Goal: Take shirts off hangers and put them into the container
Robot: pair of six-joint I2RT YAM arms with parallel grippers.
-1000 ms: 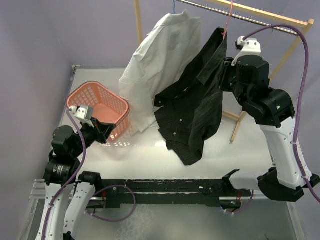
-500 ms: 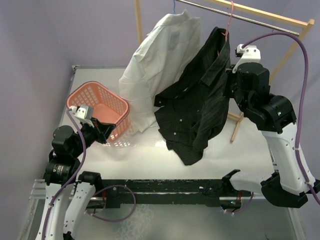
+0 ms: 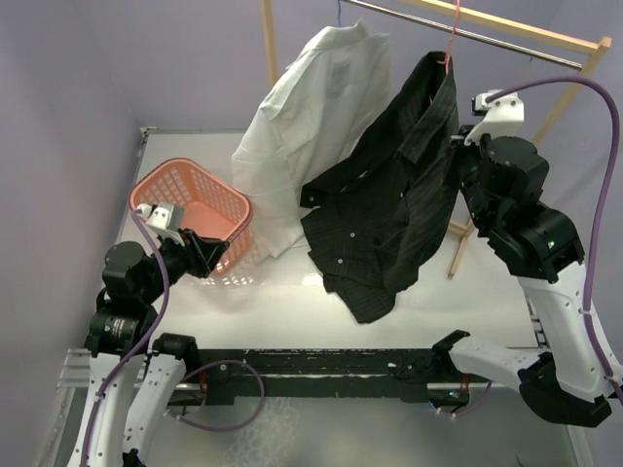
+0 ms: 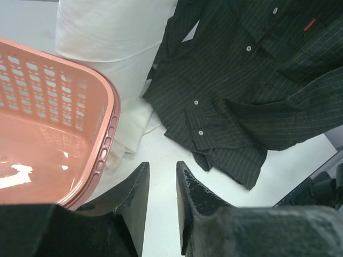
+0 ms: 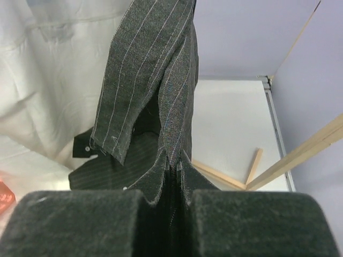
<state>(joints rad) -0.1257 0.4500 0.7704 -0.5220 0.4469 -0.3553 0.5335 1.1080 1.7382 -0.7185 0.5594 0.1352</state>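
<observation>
right gripper [image 5: 172,170] is pinching the dark shirt [image 3: 389,195] by its edge just below the rail [image 3: 506,43], shirt hung on the pink hanger [image 3: 449,39]. tug wrong and the hanger could hop off the rail, or cloth slips free. left gripper [image 4: 162,179] is slightly open, empty, well below the rail.

1. Of the blue hanger [image 3: 340,12] you see only the hook; the rest is under the white shirt [image 3: 311,117].
2. The pink hanger [image 3: 450,29] shows just its hook; its frame is inside the black shirt [image 3: 389,214].
3. In the wrist view the right gripper [image 5: 171,179] is a blurred dark mass, its tips buried in the cloth. From above, that shirt's edge hides them.
4. The basket [image 3: 209,185] has its near corner behind the left gripper [image 3: 212,251]; the left wrist view cuts it off at the left edge.
5. The rack [image 3: 560,31] runs out of the top edge.
6. The white shirt's lower right is behind the black shirt.
</observation>
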